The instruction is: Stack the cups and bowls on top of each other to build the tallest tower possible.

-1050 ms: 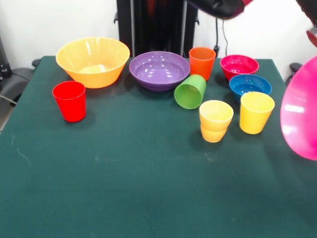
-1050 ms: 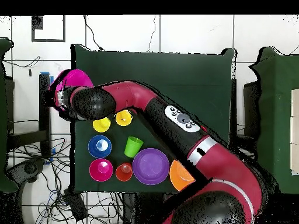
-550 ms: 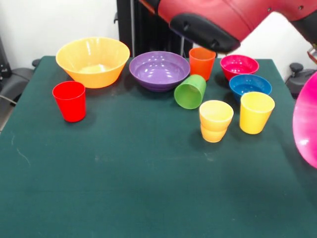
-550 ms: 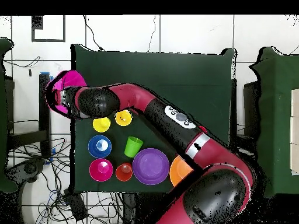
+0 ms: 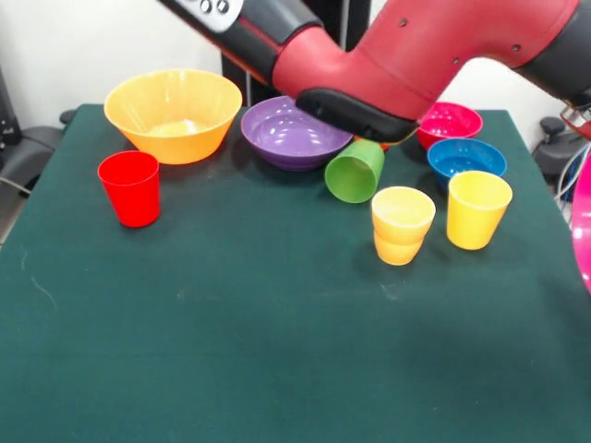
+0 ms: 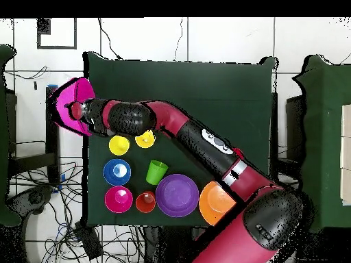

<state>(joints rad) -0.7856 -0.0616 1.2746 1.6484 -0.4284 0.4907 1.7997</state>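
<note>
A dark green table [image 5: 231, 351] is standing before a white wall [image 5: 55, 46]; cables [image 6: 41, 205] are lying across a white tiled floor [image 6: 206, 41] beside it.

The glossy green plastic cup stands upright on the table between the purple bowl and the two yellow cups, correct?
Not upright: in the front view the glossy green plastic cup lies tipped, mouth facing the camera, between the purple bowl and the two yellow cups.

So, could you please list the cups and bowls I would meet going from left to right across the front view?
Red cup → orange bowl → purple bowl → green cup → yellow cup → second yellow cup → hot pink bowl at the right edge. The crimson and blue bowls overlap in the order, so I left them out.
</note>
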